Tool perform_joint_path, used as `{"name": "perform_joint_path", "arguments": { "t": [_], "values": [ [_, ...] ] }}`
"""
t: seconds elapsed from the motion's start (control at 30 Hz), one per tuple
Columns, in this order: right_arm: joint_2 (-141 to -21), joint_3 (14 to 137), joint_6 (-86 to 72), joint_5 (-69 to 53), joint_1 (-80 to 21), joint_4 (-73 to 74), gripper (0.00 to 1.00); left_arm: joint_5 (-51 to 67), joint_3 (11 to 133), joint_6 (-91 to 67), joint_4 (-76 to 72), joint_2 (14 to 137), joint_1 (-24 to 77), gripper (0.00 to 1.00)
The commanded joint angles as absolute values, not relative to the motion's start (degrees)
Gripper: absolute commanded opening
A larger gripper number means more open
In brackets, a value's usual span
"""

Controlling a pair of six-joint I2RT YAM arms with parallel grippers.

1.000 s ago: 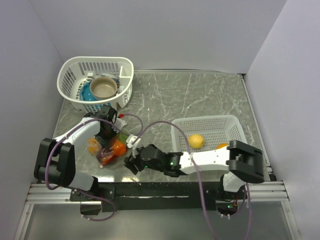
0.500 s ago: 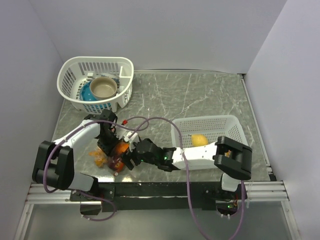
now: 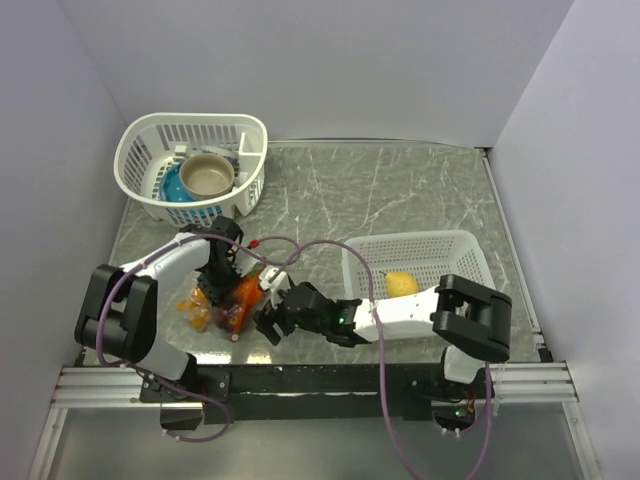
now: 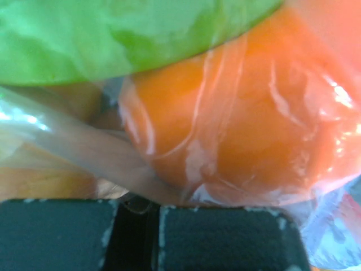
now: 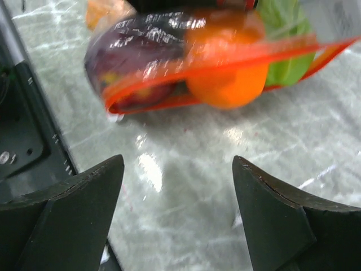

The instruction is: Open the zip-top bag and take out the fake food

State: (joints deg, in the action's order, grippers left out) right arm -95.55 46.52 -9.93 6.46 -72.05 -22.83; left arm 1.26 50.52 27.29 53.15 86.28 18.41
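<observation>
The zip-top bag [image 3: 226, 302] is at the lower left of the overhead view. Its orange-red mouth gapes toward the right gripper [image 5: 177, 169], whose fingers stand wide with nothing between them. The left gripper [image 4: 138, 231] is pinched tight on a fold of the clear film. The fake food [image 4: 237, 124] looks light, hard and glossy, so it is likely to slip, while the film is thin and crumples easily. The orange piece [image 5: 225, 84] bulging from the mouth seems the best hold, taken across its widest part.
</observation>
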Motion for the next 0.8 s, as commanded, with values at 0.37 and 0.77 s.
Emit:
{"name": "perform_joint_path", "arguments": {
  "t": [0.37, 0.77],
  "values": [
    [-104.8, 56.4, -4.3, 0.2, -64.6, -29.3, 0.84, -0.4, 52.3, 29.1, 53.1, 89.2, 23.6, 0.01],
    [-113.4, 62.8, -3.9, -1.0, -67.5, -30.1, 0.91, 5.2, 55.9, 29.1, 55.4, 90.1, 23.7, 0.01]
  ]
}}
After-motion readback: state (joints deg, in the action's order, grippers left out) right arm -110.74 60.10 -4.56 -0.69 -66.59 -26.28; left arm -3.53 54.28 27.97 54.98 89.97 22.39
